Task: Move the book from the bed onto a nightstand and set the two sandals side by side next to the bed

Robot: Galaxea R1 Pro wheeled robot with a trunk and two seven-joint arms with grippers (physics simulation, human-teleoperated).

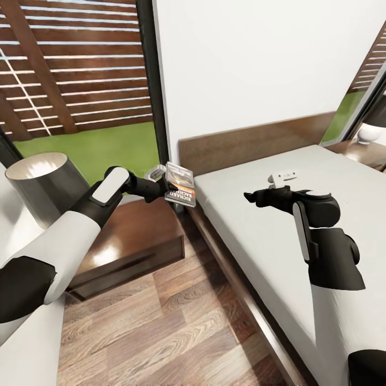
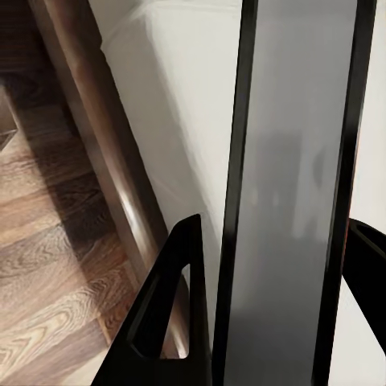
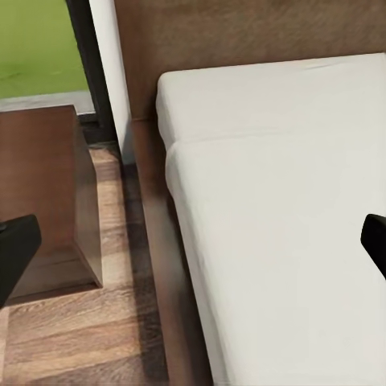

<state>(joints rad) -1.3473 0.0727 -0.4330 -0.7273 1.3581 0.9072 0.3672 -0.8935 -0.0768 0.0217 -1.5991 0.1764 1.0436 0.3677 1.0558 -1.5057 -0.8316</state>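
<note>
**Book held over the gap between nightstand and bed**

The bedroom has a white wall behind the bed (image 1: 300, 214), a brown wood-plank floor (image 1: 161, 321) and, at the head view's left, a glass door (image 1: 80, 80) looking out on slatted fencing and grass. The bed's off-white mattress fills the right half of the head view, with its dark wooden side rail running diagonally toward the near edge and the headboard along the wall. The nightstand (image 1: 139, 236) stands just beside the bed's head end, its glossy reddish-brown top bare; a narrow strip of floor separates it from the rail. Open floor stretches from the nightstand's front toward the robot. A grey cylindrical lamp shade (image 1: 43, 182) sits at the far left, close to the left forearm.

The left gripper (image 1: 166, 185) pinches the book (image 1: 180, 185), its fingers closed on the cover. The book hangs upright in the air, above the near right corner of the nightstand and the gap by the bed rail, touching neither. In the left wrist view its grey face (image 2: 289, 201) runs between the two dark fingers (image 2: 173, 314).

The right gripper (image 1: 254, 197) hovers above the mattress, holding nothing; the right wrist view shows its fingertips (image 3: 16, 249) set wide apart.
</note>
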